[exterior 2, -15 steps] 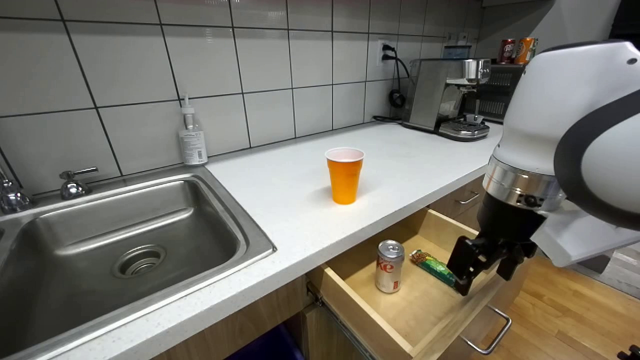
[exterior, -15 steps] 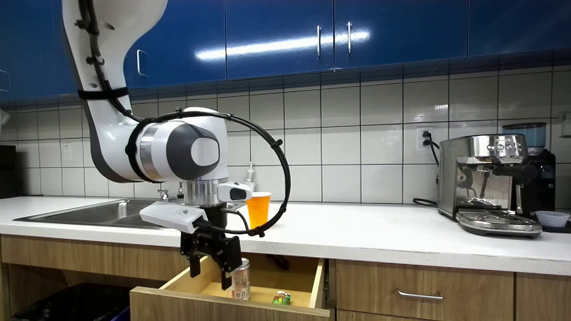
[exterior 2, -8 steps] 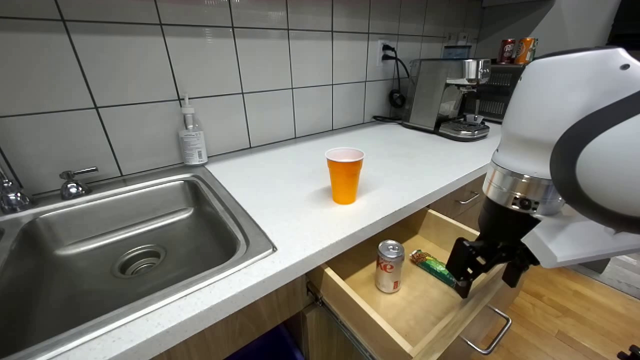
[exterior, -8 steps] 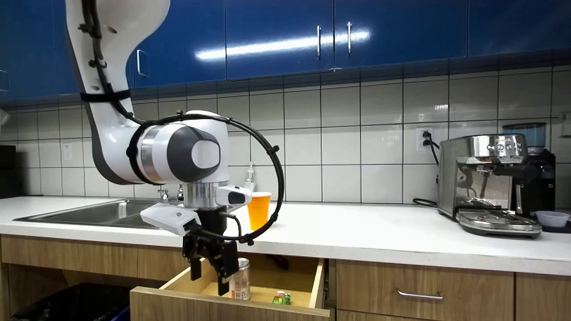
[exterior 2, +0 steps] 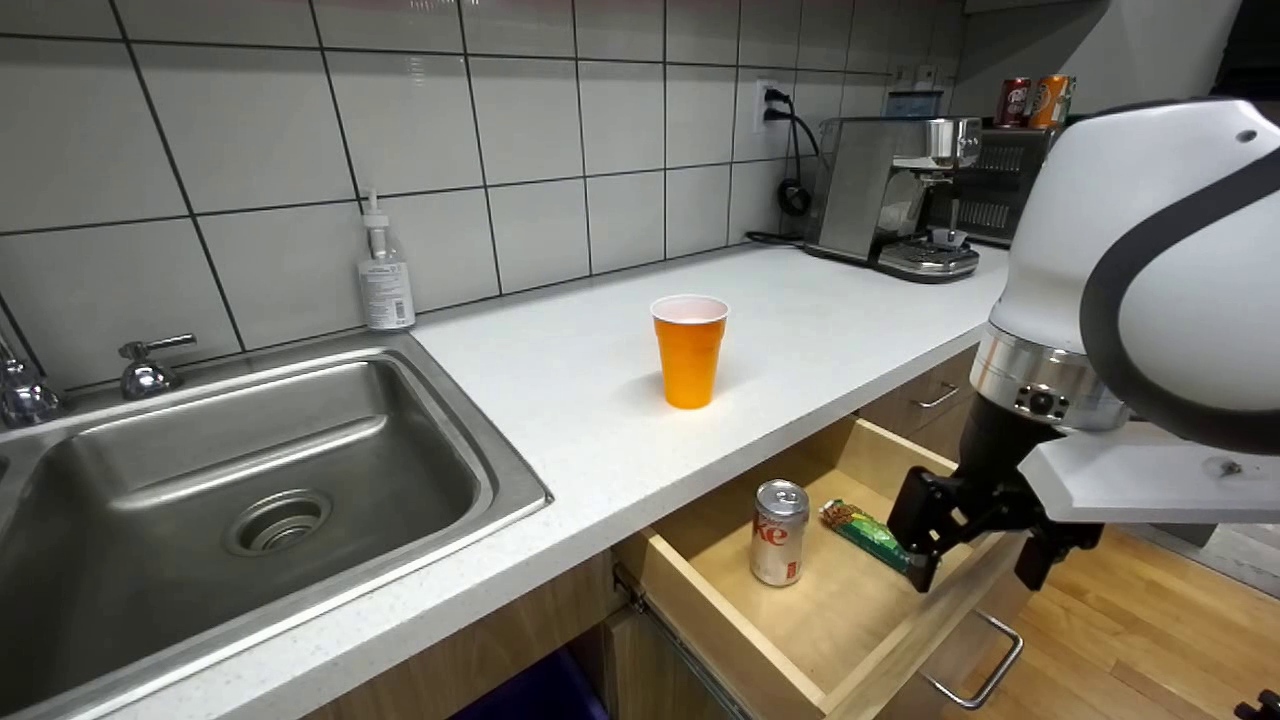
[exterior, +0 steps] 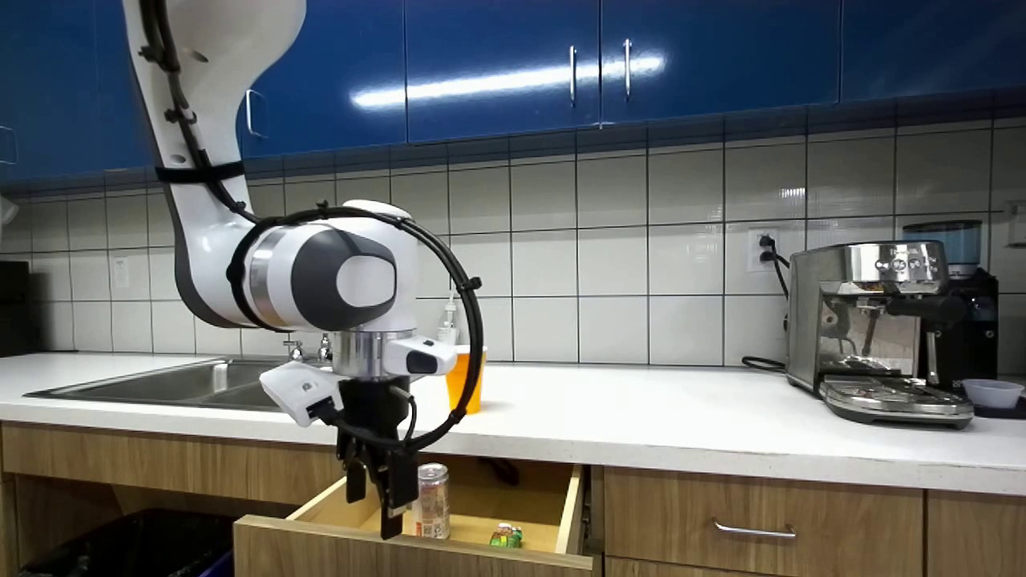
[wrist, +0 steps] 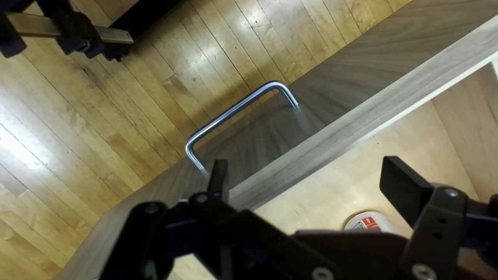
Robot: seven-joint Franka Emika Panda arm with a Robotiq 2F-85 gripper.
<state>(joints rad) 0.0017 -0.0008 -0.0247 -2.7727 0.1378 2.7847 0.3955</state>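
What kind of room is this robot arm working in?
Probably a kitchen or break room: a steel sink set in the white counter, an espresso machine farther along it, and blue cabinets above.

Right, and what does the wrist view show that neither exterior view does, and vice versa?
Only the wrist view: a metal bar with black fittings, at upper left.
Only the exterior views: the orange plastic cup, steel sink, pump bottle and espresso machine.
Shared by wrist and both exterior views: the open gripper, the pulled-out drawer and the silver Coke can in it, only partly caught by the wrist view.
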